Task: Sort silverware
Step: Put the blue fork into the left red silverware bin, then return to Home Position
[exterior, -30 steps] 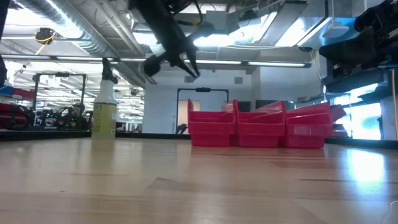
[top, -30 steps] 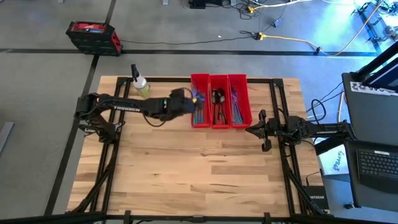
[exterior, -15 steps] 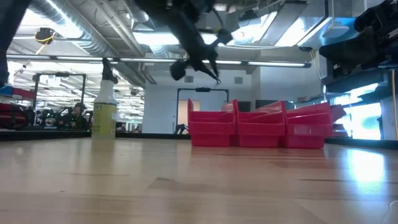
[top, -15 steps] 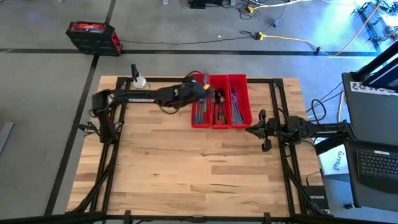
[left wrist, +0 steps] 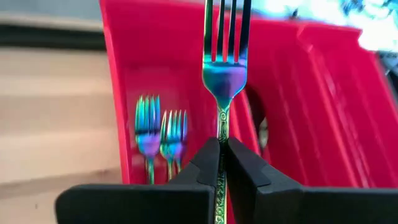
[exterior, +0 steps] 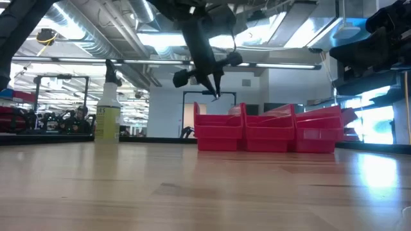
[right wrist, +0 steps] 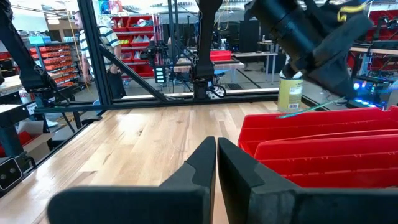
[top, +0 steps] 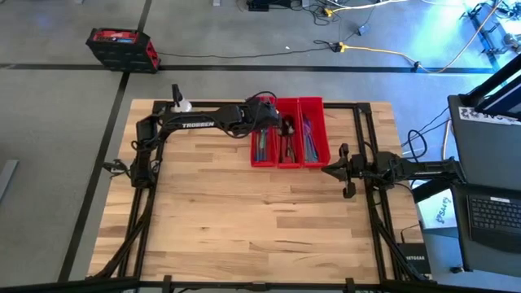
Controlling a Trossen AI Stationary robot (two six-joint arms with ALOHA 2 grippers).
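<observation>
From above the left end effector [top: 269, 116] merely hovers over the leftmost red bin [top: 262, 155] at the table's [top: 244, 220] twelve o'clock, yet its wrist view reveals it clamped on an iridescent fork [left wrist: 224, 68] above two forks [left wrist: 160, 134] inside, while the right end effector [top: 332, 170], closed and empty, waits at three o'clock.

I'm seeing an iridescent blue-teal-purple fork [left wrist: 224, 81] with a scroll-patterned handle, glowing against bright red bins [top: 288, 130] on pale wood table [top: 244, 220].
</observation>
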